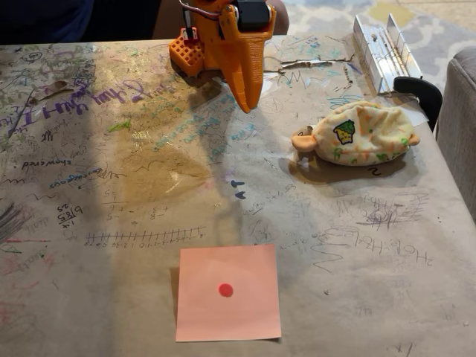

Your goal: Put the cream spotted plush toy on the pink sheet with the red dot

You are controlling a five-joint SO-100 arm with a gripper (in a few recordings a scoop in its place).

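The cream spotted plush toy (361,134) lies on its side at the right of the table, with an orange limb pointing left and a small yellow-green patch facing me. The pink sheet with the red dot (245,312) lies flat near the front edge, at the middle, with nothing on it. My orange gripper (248,106) hangs at the back centre with its tip pointing down at the table. Its fingers are closed into one wedge and hold nothing. It sits well to the left of the toy and far behind the sheet.
Brown paper covered in scribbles (111,186) covers the table. A metal rail (383,52) lies at the back right, with a black curved piece (420,93) just behind the toy. Grey upholstery (457,119) borders the right edge. A person in dark clothing (44,18) stands behind the table.
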